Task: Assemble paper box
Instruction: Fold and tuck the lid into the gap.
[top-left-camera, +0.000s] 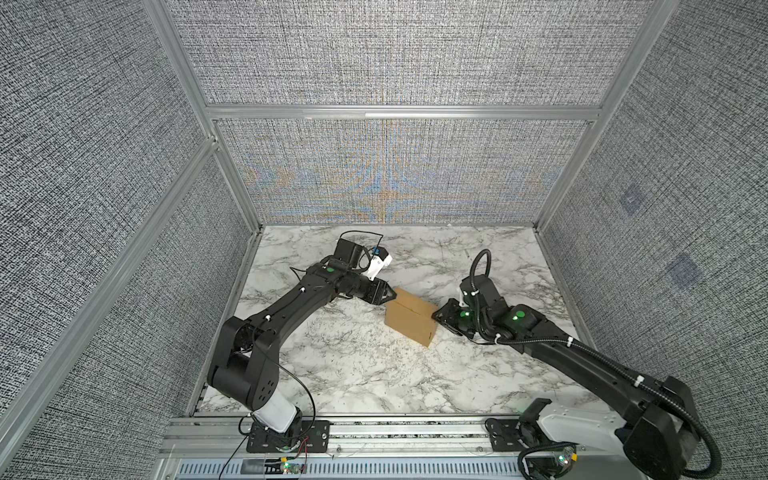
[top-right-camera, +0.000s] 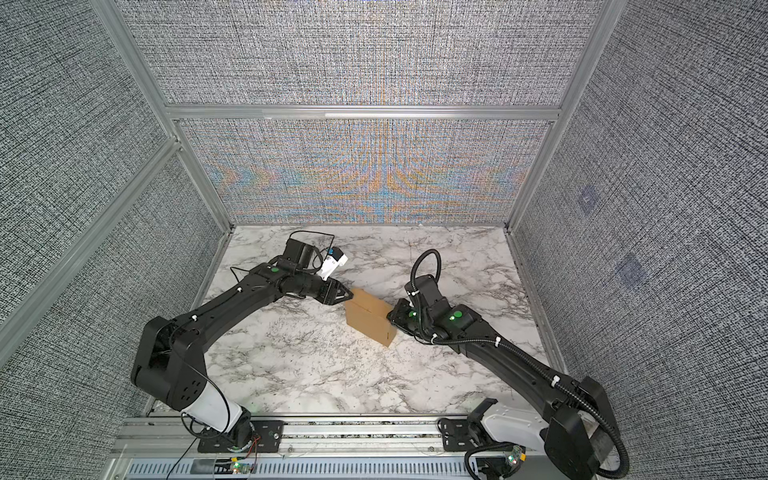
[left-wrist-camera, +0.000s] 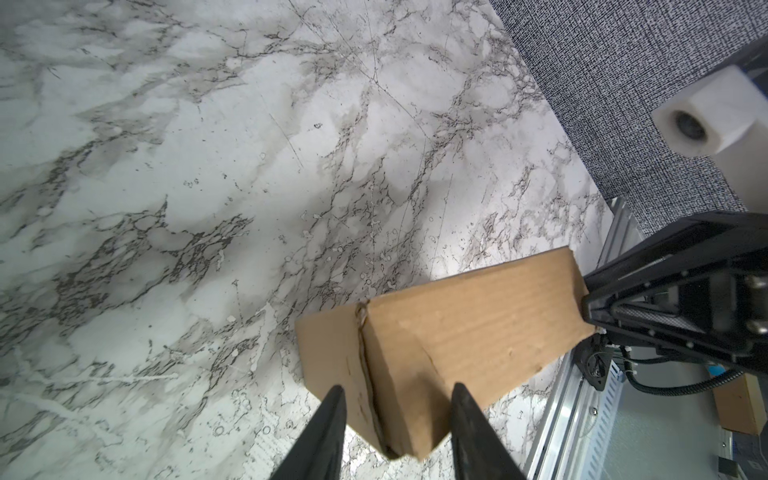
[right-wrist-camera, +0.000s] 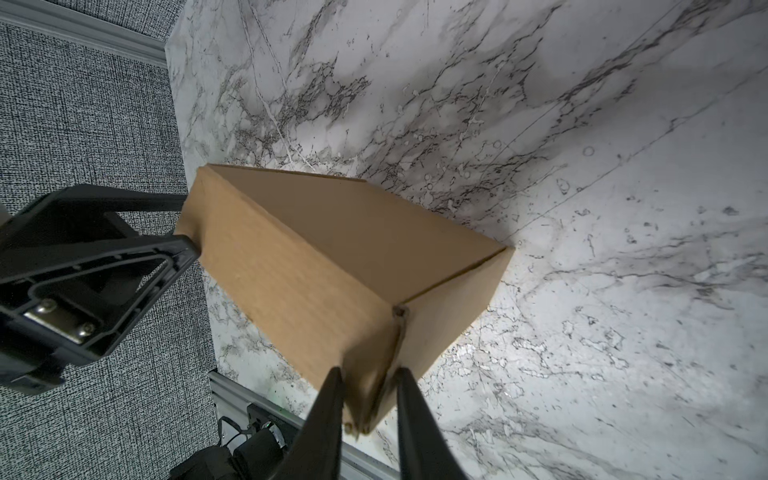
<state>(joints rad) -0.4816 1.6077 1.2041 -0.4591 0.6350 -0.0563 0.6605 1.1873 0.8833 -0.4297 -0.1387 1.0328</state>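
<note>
Straddling tan corrugated cardboard box (top-left-camera: 409, 322) at centre of marbled counter (top-left-camera: 340, 374). My left gripper (top-left-camera: 392, 293) at its far-left corner, right gripper (top-left-camera: 435, 314) at opposite corner; long axis between us. Jaws narrow around corners; clamped or not, cannot tell.

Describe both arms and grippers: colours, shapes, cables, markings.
The left arm and right arm are matte black with white base shells. Round green dots mark both wrists. A corrugated black conduit, held by white ties, runs along the right arm; thin black wires loop by the left base. The left gripper and right gripper have black, open-framed triangular fingers tapering to points.
</note>
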